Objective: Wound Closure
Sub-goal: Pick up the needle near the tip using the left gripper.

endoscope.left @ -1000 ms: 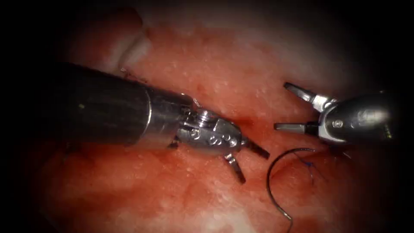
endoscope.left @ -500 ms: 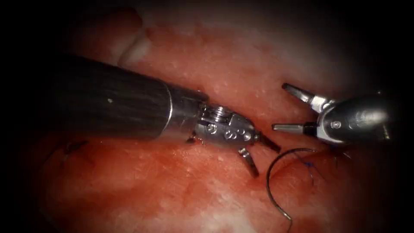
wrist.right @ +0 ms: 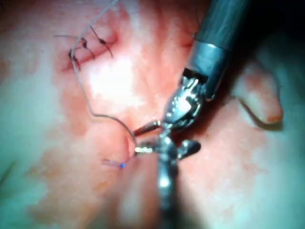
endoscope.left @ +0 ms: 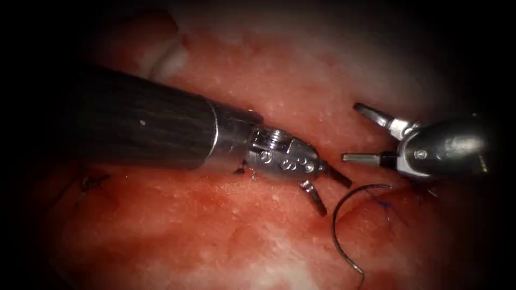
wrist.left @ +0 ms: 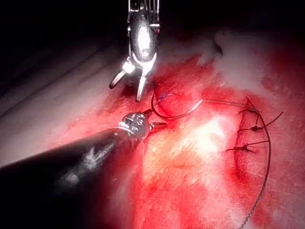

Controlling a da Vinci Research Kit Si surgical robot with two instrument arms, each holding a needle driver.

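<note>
Nearest the endoscope, the needle (endoscope.left: 344, 225) lies on the tissue (endoscope.left: 226, 236) with its arc open to the right, one end buried by the blue thread (endoscope.left: 388, 210), held by neither tool. Just up and left of its upper curve hangs the left pincer (endoscope.left: 330, 189), spread and empty, the nearer of the two. Farther right, the right pincer (endoscope.left: 359, 134) gapes empty too. Beyond, the left wrist view adds the finished stitches (wrist.left: 250, 131) and the thread's long loop.

No readable text, label, brand, number or sign stands on anything in these views.
</note>
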